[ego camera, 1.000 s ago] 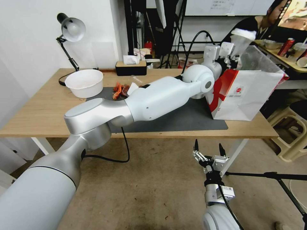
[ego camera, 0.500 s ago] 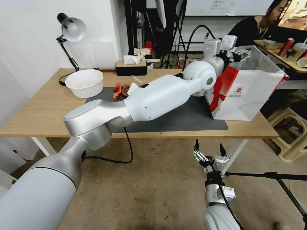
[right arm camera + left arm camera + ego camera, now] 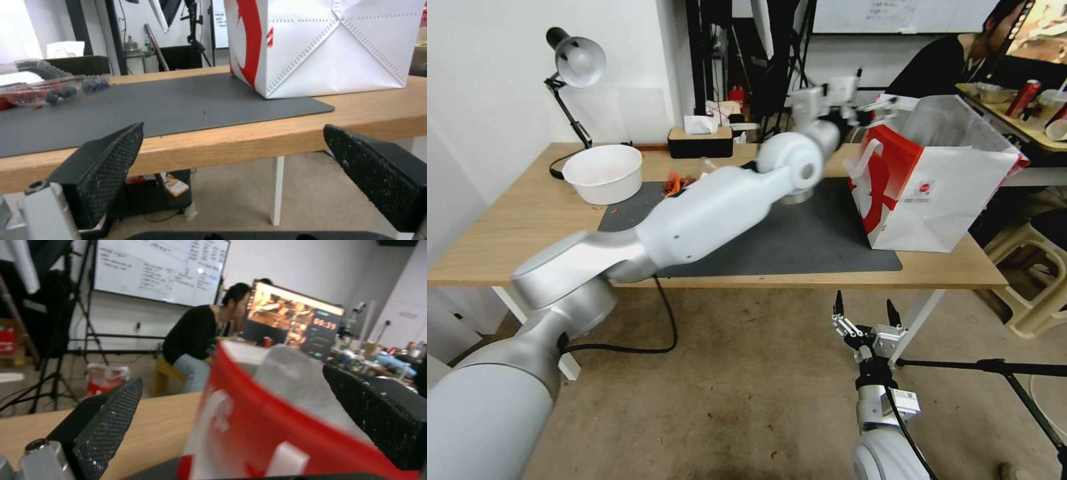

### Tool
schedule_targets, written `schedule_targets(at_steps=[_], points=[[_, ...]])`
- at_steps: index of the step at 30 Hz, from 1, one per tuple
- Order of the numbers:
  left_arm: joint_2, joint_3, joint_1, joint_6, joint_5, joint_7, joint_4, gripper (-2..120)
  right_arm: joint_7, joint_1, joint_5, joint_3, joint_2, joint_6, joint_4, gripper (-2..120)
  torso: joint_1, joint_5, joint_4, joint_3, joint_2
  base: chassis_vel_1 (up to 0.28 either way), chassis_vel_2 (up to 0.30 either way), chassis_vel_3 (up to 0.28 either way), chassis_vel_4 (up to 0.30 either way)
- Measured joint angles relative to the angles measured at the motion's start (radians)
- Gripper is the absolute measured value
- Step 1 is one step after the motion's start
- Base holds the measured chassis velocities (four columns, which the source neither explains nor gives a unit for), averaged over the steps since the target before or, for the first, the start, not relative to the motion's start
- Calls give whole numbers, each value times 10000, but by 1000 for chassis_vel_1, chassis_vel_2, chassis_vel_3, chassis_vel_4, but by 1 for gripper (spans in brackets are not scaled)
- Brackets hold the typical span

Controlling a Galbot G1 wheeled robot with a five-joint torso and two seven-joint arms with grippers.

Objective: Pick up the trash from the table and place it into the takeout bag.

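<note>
The boxy white paper takeout bag with red side panels [image 3: 940,193] stands upright, mouth up, on the right end of the light wood table [image 3: 507,233]. The left gripper [image 3: 872,110] hovers just beside its rim, jaws wide apart and empty. The right gripper [image 3: 862,312] hangs below the table's front edge, spread open and empty.

Takeout bag [image 3: 940,193] upright, open, on table [image 3: 507,227] mat.

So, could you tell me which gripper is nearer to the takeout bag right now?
The left. The left gripper is raised beside the takeout bag's red side near its top, open and empty. The right gripper hangs open below the table edge, in front of it.
</note>
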Motion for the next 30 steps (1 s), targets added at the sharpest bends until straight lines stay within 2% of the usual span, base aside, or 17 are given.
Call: schedule_targets(at_steps=[3, 9, 16, 23, 28, 30], points=[[532, -204, 407, -90, 175, 4, -205, 100, 0, -6, -4, 5, -28, -26, 14, 100, 0, 2, 0, 0, 0, 0, 0, 0, 0], [1168, -524, 1029, -114, 507, 21, -630, 100, 3, 8, -29, 5, -30, -57, 15, 100, 0, 1, -1, 0, 0, 0, 0, 0, 0], [2114, -1286, 2019, -126, 1151, 23, -1267, 100, 3, 58, -86, -67, 23, -73, -50, 100, 0, 2, 0, 1, 0, 0, 0, 0, 0], [2748, -1936, 2768, -264, 1709, 97, -1679, 100, -4, 44, -98, -74, 9, -87, -54, 100, 0, 0, 1, 1, 0, 0, 0, 0, 0], [2889, -2114, 2964, -292, 1824, 134, -1778, 100, -5, 44, -99, -75, 6, -90, -56, 100, 0, 2, -1, 1, 0, 0, 0, 0, 0], [3233, -2576, 3443, -365, 2050, 223, -2017, 100, -9, 46, -113, -95, 5, -97, -78, 100, 0, 2, 0, 1, -1, 0, 0, 0, 0]])
